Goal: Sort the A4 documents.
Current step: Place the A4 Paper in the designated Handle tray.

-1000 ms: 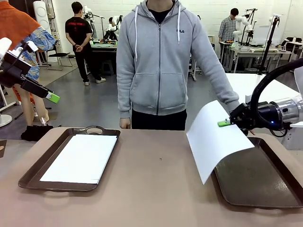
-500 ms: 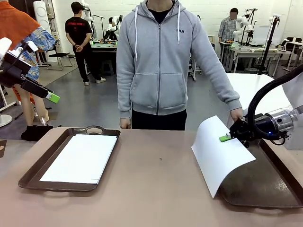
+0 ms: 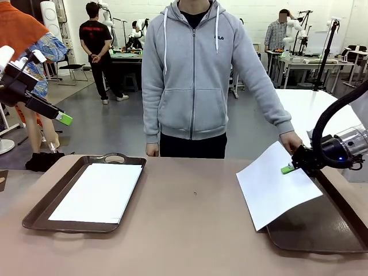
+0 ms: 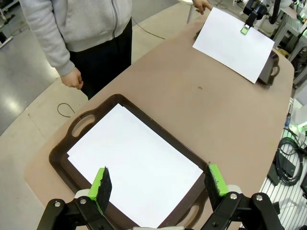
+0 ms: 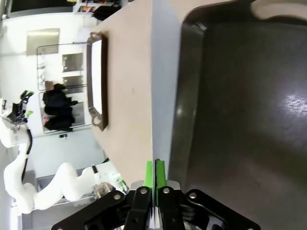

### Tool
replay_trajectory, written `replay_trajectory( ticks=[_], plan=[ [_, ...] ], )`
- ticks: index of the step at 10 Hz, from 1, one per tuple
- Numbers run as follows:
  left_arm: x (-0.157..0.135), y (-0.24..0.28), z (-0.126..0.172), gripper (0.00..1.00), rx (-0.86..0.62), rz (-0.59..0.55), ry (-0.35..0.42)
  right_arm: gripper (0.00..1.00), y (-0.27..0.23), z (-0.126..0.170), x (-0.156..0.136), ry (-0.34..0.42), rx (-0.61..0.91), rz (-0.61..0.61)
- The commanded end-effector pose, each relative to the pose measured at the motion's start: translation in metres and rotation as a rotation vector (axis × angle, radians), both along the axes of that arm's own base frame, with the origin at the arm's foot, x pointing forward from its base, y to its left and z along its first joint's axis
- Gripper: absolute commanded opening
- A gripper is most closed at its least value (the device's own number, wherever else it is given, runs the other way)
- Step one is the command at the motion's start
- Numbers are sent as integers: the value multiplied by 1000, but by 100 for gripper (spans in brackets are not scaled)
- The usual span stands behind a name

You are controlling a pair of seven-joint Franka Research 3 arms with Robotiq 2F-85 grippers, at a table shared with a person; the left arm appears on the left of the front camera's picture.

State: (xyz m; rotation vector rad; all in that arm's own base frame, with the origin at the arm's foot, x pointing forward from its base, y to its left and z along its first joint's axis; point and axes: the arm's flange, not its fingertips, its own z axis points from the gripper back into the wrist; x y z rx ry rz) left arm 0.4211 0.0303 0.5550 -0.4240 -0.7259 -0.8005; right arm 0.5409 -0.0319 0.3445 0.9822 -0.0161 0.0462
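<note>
We see the right claw point(image 3: 289, 168) pinched tight on a white sheet point(image 3: 277, 185), holding it tilted over the far-left part of the right tray point(image 3: 322, 227), with the person's hand point(image 3: 290, 140) just behind it. The left claw point(image 3: 64, 119) hangs wide apart and empty, high above the worktop point(image 3: 190, 224). A second sheet point(image 3: 99, 192) lies flat in the left tray point(image 3: 40, 210).

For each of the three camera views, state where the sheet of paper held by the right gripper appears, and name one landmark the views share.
Front view: held sheet at right, tilted over the right tray's far-left corner, pinched by the right gripper.
Left wrist view: held sheet at top right, far across the table.
Right wrist view: held sheet edge-on, a thin vertical line at centre.
Shared landmark: left tray holding a flat sheet.
</note>
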Motion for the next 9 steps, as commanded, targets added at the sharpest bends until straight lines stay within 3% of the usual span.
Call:
replay_trajectory(
  ticks=[1, 9],
  plan=[
    [0, 1, -1, 100, 2, -6, -6, 1, 1, -3, -10, 24, -73, -29],
    [0, 1, -1, 100, 2, -6, -6, 1, -40, 5, -36, 24, -270, -117]
  ],
)
